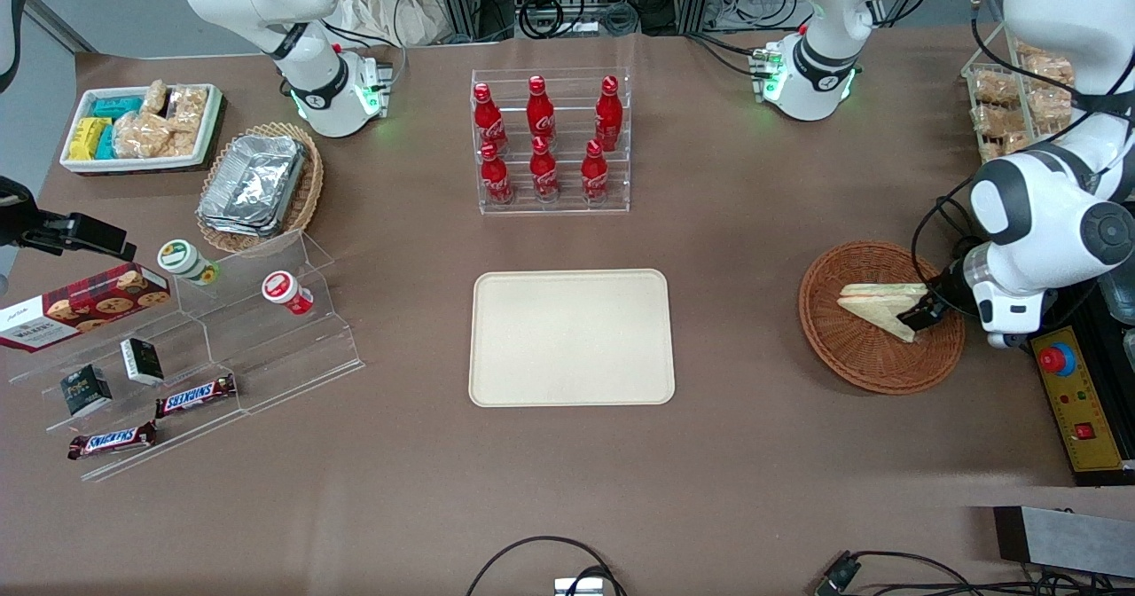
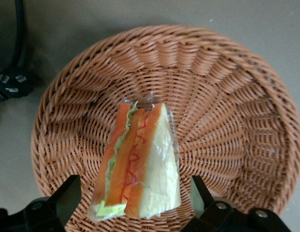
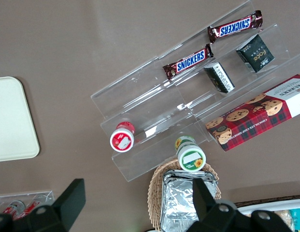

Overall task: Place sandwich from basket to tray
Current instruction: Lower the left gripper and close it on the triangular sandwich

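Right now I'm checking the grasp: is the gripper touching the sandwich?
Apart. The left wrist view shows the open gripper straddling the sandwich in the basket, with wicker visible between each finger and the bread.

The left arm reaches low, its hand (image 2: 133,195) down with fingers spread wide.

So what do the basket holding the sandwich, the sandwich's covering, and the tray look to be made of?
The basket looks like woven wicker, reddish-brown and matte, with its strands plainly visible. The sandwich seems wrapped in thin clear plastic film, judging by the glossy crinkles at its tip. The tray looks like smooth, matte cream plastic or fibre; which one is unclear. The end effector is open, straddling the sandwich.
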You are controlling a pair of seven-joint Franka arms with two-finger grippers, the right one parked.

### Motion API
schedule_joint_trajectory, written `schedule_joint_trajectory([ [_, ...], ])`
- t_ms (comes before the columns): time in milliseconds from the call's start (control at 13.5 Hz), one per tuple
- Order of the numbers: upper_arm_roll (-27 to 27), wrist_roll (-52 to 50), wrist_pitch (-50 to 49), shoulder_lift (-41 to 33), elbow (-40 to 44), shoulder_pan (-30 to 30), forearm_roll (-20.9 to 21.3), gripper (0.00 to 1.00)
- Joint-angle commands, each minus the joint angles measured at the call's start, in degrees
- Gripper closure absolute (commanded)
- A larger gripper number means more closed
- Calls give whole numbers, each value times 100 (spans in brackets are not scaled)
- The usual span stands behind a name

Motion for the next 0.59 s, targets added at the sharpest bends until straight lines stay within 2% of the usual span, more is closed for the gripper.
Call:
schedule_joint_trajectory([
  [0,1,-142,133,12,-109,-44,-65,0],
  [296,-35,-589,334,381,-4,-218,-65,0],
  [370,-35,-782,344,504,136,-280,-56,6],
  [444,-43,-1062,335,574,225,-351,-48,43],
  [519,-43,-1265,309,558,243,-395,-21,92],
])
